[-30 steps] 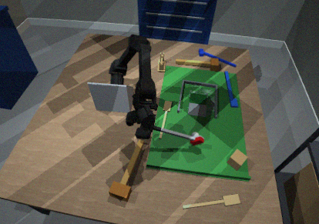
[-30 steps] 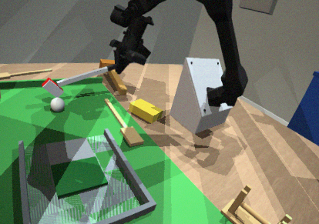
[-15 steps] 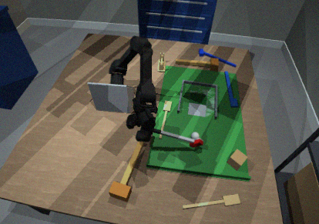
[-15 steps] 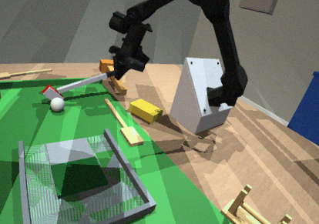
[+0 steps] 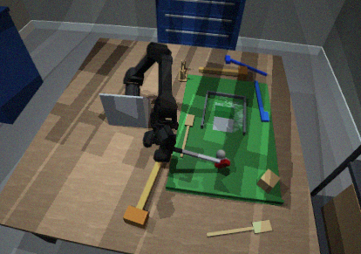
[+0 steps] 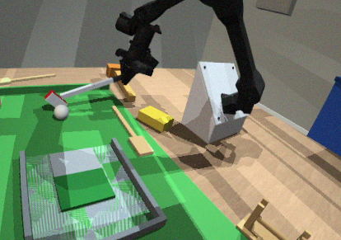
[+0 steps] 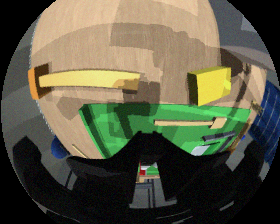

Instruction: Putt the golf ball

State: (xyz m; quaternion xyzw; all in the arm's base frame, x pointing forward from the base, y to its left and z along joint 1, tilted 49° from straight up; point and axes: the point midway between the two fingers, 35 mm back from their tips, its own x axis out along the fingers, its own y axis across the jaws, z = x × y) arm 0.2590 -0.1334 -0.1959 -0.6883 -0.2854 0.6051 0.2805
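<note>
My gripper (image 5: 173, 149) (image 6: 124, 78) (image 7: 146, 133) is shut on the grey shaft of the red putter (image 5: 200, 155) (image 6: 88, 87), above the mat's left edge in the top view. The putter's red head is low over the mat; contact with it is unclear. The white golf ball (image 5: 221, 154) (image 6: 61, 112) sits on the mat close to the head, on the ramp side; whether they touch is unclear. The pale ramp (image 5: 223, 124) (image 6: 74, 162) leads to the raised green (image 6: 84, 190), inside a grey three-sided frame (image 5: 245, 114) (image 6: 137, 181). The wrist view hides the ball.
A wooden mallet (image 5: 189, 120) (image 6: 141, 145) lies on the green mat (image 5: 196, 182) near its left edge, a blue club (image 5: 261, 101) near its right edge, and a wooden block (image 5: 269, 180) at its front right. A yellow block (image 6: 154, 119) (image 7: 212, 85) and orange-headed mallet (image 5: 136, 216) lie beside the mat.
</note>
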